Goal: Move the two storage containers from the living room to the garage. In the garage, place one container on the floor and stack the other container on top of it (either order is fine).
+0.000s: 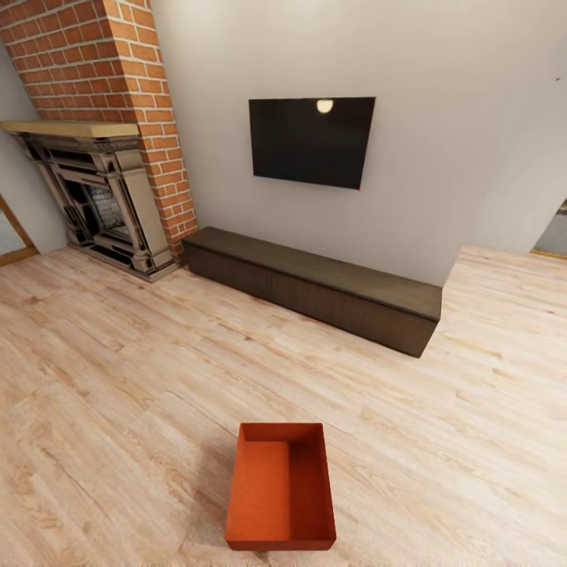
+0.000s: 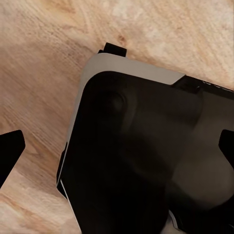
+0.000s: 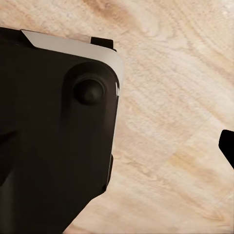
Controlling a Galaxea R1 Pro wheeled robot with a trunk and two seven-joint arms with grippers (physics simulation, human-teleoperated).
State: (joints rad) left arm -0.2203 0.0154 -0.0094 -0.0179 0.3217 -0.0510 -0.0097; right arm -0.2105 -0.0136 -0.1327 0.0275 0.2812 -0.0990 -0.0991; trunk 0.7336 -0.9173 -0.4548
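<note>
One orange container (image 1: 280, 487) sits open-side up on the wood floor (image 1: 118, 378) of the living room, near and centred in front of the robot, well short of the far bench (image 1: 315, 285) under the TV (image 1: 312, 141). That placing suggests the robot has lined up to pick it up. Both wrist cameras look down past the robot's dark base (image 2: 141, 156) at the planks; the left gripper (image 2: 119, 146) has its fingers spread and empty, and for the right I cannot tell.
</note>
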